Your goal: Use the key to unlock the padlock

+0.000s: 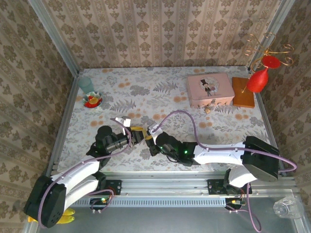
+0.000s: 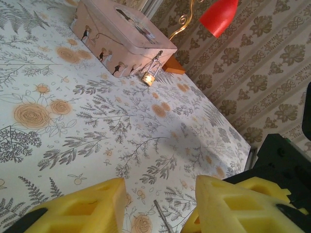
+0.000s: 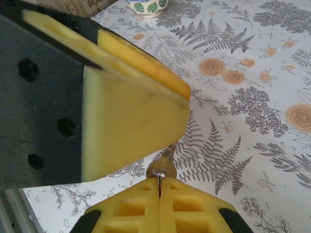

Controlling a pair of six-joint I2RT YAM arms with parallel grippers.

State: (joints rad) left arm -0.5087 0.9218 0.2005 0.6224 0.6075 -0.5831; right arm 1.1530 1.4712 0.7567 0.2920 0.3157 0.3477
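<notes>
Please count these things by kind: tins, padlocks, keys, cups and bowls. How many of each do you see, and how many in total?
pink tin: 1
padlock: 1
key: 1
cup: 1
bowl: 1
Total: 5

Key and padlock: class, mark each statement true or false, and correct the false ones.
1. The right gripper pinches the key by its head. True.
2. The key is inserted in the padlock. False: the key is held well away from the padlock, near the arms' end of the table.
3. The padlock sits beside the tin. True.
4. The left gripper is shut tight. False: it is open, with the key's blade in the gap.
</notes>
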